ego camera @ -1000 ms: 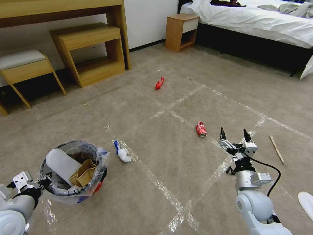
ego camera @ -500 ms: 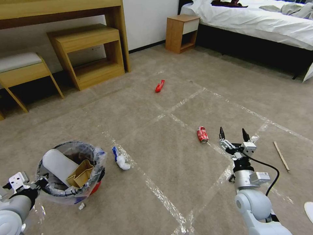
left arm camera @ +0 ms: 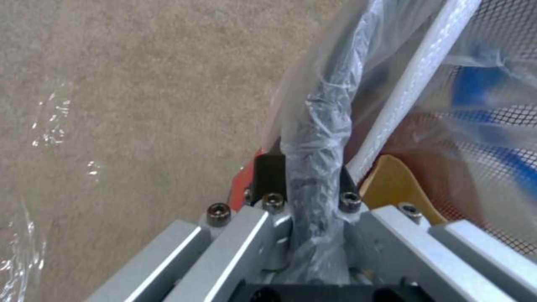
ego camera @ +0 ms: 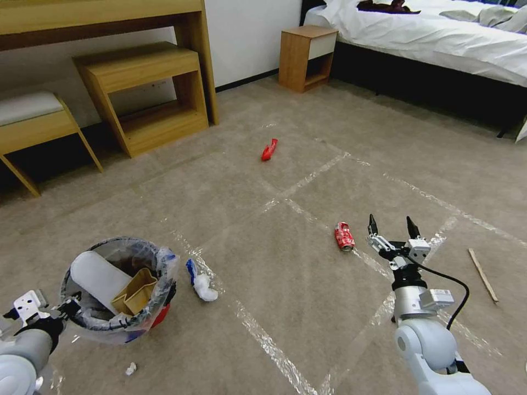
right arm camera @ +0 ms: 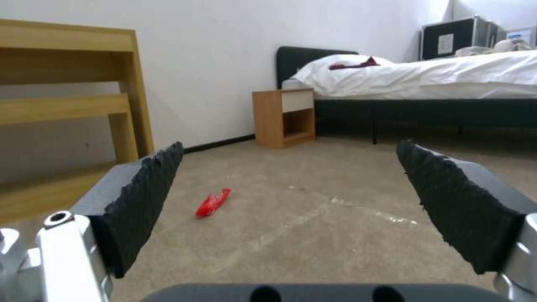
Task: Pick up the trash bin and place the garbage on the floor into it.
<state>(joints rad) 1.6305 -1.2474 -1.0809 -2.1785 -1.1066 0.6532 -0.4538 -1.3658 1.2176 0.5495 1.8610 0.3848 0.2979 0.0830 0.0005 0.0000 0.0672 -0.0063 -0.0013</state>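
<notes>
Head view, trash bin (ego camera: 118, 291) at 8 o'clock holding white slipper sole (ego camera: 99, 277) and cardboard box (ego camera: 137, 291), left gripper (ego camera: 68, 307) half hidden behind rim, right gripper (ego camera: 391, 226) spread wide beside red can (ego camera: 344, 236), left wrist view, fingers (left arm camera: 270, 174) clamped on bagged rim, right wrist view, red wrapper (right arm camera: 212, 202) on floor (right arm camera: 313, 235) at 8 o'clock.

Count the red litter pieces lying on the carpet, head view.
2. A crushed red can lies just left of the open right gripper; a red wrapper lies farther off, toward the wooden shelf unit. More may lie outside the view.
</notes>
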